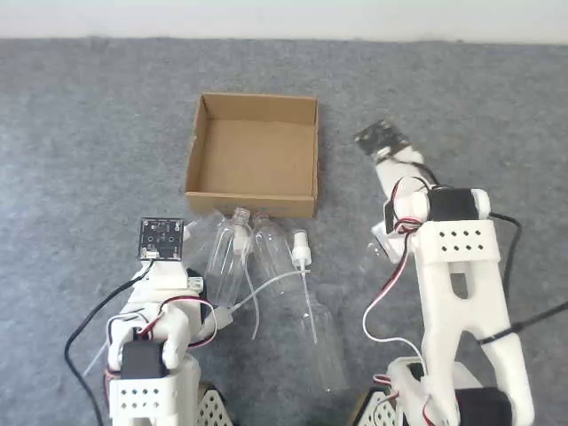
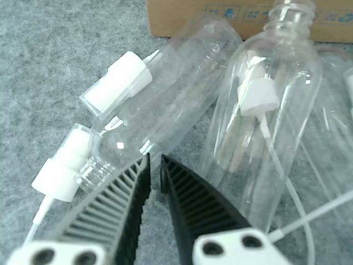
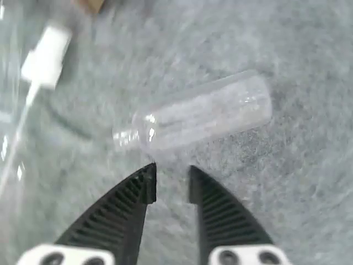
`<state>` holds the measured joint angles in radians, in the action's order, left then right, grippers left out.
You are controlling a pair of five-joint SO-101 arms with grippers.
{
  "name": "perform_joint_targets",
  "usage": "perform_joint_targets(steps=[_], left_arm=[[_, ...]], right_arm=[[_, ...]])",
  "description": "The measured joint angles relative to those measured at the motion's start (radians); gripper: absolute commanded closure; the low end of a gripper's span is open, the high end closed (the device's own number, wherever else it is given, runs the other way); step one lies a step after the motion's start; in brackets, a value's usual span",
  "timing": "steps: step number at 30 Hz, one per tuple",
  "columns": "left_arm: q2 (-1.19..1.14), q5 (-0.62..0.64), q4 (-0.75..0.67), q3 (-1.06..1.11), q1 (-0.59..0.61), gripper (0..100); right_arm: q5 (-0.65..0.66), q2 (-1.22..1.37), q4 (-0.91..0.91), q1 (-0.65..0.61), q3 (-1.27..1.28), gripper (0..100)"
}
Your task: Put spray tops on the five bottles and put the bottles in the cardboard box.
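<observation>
The open cardboard box (image 1: 253,155) sits at the back middle, nothing visible inside. Several clear bottles (image 1: 229,253) lie clustered in front of it, with a white spray top (image 1: 302,250) and its long tube among them. My left gripper (image 2: 155,161) is shut with nothing in it, just short of a lying bottle (image 2: 165,105). White spray tops (image 2: 118,83) (image 2: 58,174) rest beside that bottle. My right gripper (image 3: 171,175) is slightly open and holds nothing, close above a single lying bottle (image 3: 193,118). A spray top (image 3: 47,58) lies beyond it.
Grey carpet (image 1: 80,133) covers the table. Another bottle (image 1: 324,351) lies between the two arm bases. The box front wall (image 2: 182,14) stands right behind the bottle cluster. Thin white tubes (image 1: 257,293) trail across the carpet near the left arm.
</observation>
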<state>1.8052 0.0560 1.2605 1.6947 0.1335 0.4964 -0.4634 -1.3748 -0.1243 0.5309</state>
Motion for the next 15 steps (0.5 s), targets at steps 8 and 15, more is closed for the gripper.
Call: perform_joint_targets(steps=[8, 15], left_arm=[[0.000, 0.000, 0.000, 0.000, 0.000, 96], [0.000, 0.000, 0.000, 0.000, 0.000, 96]], right_arm=[[0.342, 0.000, -0.078, -0.002, 0.000, 63.8], [0.612, 0.000, -0.084, -0.003, 0.000, 60.7]])
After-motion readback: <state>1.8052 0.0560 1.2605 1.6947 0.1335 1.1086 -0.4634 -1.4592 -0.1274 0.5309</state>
